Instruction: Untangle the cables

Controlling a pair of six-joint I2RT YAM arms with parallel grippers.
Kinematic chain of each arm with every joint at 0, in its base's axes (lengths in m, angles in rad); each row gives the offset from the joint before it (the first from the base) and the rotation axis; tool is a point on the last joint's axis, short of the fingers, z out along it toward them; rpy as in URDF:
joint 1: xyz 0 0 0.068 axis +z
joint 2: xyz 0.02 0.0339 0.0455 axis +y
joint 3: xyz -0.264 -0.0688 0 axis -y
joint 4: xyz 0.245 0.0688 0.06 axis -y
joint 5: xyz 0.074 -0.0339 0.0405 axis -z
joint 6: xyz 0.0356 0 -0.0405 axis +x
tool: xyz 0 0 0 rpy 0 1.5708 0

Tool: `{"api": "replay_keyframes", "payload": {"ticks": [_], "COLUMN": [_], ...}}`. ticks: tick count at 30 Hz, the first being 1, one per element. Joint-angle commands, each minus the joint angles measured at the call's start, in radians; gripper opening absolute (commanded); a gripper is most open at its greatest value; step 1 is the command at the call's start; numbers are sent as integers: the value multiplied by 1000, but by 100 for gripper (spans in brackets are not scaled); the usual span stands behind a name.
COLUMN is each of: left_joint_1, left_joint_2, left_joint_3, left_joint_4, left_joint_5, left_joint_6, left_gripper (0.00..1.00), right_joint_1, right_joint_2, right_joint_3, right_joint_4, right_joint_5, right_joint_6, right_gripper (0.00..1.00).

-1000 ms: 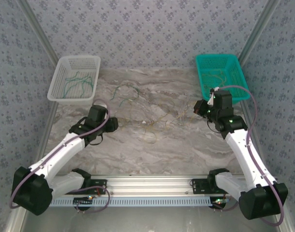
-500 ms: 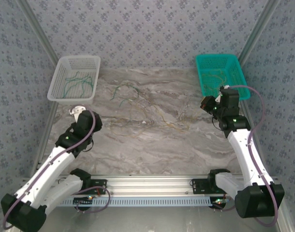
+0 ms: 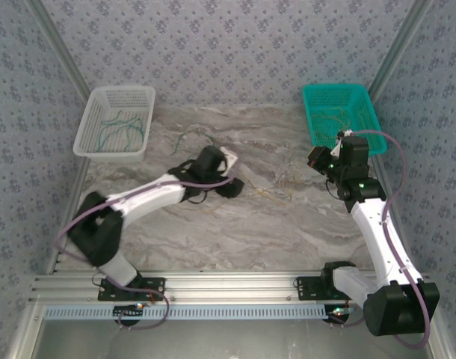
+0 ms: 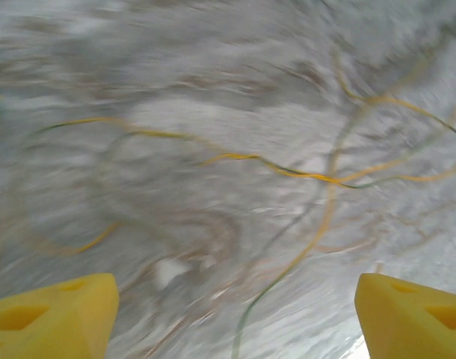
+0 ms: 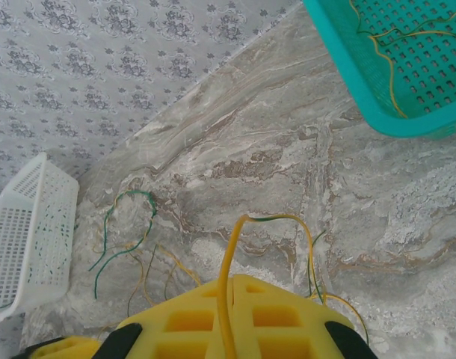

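Yellow and green thin wire cables (image 4: 288, 170) lay tangled mid-frame. My left gripper (image 4: 235, 310) hovered above, fingers (image 4: 48, 314) wide apart; right gripper (image 5: 229, 299) pinched one yellow strand (image 5: 224, 258) at upper right. Best: drop onto one strand only, lift slowly.

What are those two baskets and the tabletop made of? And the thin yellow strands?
White basket and teal basket: moulded plastic by the look, with regular mesh holes and one even colour. Tabletop: grey-brown veined marble pattern, matte; real stone or printed laminate, I cannot tell. Yellow cables: thin wire, probably plastic-coated, holding springy loops.
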State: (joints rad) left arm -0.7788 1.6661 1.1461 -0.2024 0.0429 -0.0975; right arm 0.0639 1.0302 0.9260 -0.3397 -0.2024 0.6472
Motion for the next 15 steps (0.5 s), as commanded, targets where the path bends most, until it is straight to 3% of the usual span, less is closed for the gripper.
{"api": "replay_keyframes", "payload": {"ticks": [1,7,15], "left_joint_1": [3,3,3], "left_joint_2": [118,319,374], "left_joint_3": [140,286,233], "left_joint_4": [-55,-164,-96], "left_joint_5": [129,184,216], "left_joint_6": [150,212,205], "left_gripper": [85,86,84], "right_joint_1": [5,4,-1], "right_joint_2": [-11,-17,-12], "right_joint_3": [-1,-1,-12], "right_joint_4": [3,3,10], "right_joint_5": [-9,-9,-9], "right_joint_6": [15,15,10], "right_gripper": [0,0,0]}}
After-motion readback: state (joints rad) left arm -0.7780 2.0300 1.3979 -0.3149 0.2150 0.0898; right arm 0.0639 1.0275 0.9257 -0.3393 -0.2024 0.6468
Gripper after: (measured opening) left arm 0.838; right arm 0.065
